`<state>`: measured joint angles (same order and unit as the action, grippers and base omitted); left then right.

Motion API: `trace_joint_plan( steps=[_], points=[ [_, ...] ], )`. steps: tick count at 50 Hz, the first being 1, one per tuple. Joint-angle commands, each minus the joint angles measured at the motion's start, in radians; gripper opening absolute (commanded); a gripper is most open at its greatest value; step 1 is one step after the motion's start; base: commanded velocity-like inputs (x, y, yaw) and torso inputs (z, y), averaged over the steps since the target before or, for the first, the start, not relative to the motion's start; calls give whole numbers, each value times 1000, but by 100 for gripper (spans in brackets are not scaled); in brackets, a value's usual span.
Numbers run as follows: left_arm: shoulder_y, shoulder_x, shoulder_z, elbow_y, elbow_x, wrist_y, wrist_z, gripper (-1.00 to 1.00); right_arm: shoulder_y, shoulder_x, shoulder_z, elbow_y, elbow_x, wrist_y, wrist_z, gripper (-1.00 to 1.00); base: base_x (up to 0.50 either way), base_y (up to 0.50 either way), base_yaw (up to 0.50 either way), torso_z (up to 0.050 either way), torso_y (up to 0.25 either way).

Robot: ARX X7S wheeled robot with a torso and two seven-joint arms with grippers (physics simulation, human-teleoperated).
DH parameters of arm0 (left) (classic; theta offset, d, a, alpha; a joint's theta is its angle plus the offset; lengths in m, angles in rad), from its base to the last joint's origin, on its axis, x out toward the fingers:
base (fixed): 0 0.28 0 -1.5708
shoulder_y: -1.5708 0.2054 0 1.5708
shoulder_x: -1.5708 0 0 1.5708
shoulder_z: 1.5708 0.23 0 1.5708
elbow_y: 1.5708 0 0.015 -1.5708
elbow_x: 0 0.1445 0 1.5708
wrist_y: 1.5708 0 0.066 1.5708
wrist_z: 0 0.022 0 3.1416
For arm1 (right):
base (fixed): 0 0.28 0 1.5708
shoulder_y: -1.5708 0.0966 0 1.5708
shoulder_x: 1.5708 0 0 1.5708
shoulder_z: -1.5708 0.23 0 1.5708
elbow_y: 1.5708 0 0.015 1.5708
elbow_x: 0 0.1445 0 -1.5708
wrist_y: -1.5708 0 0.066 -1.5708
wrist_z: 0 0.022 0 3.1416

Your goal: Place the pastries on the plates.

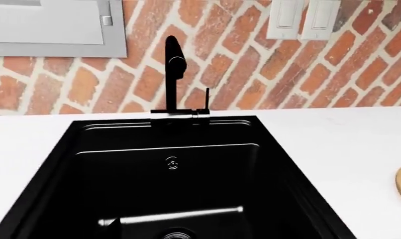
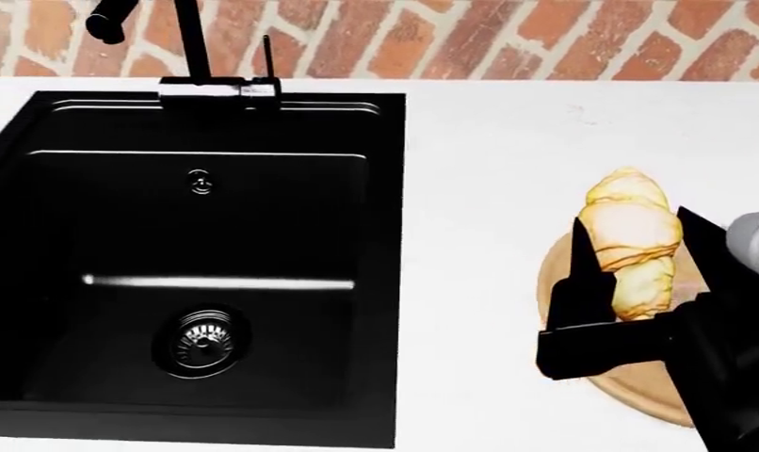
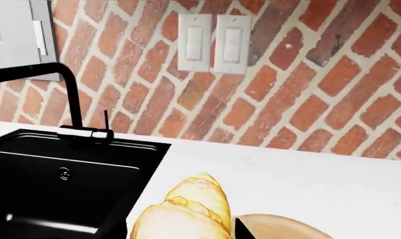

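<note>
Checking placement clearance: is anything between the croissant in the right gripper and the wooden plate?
Nothing visible. The right gripper holds the croissant right over the wooden plate; only the gripper's own body covers part of the plate.

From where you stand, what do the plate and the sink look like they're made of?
The plate looks like light tan wood with a matte finish; no grain is clear. The sink looks like smooth black composite or coated metal, with a soft sheen streak across its basin; which one is unclear.
</note>
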<state>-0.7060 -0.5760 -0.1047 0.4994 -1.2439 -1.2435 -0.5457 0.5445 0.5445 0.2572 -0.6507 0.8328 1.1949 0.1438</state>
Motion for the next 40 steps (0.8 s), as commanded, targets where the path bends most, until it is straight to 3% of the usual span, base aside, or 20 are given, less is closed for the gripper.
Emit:
trace_joint_plan(
  steps=[1, 40],
  points=[
    [13, -6, 2, -6, 11, 18, 6, 100, -22, 12, -7, -7, -28, -21, -20, -100, 47, 500, 0, 0, 0],
    [43, -13, 28, -11, 34, 61, 22, 100, -66, 19, -41, 6, -48, -68, -24, -100, 85, 500, 0, 0, 0]
  ],
)
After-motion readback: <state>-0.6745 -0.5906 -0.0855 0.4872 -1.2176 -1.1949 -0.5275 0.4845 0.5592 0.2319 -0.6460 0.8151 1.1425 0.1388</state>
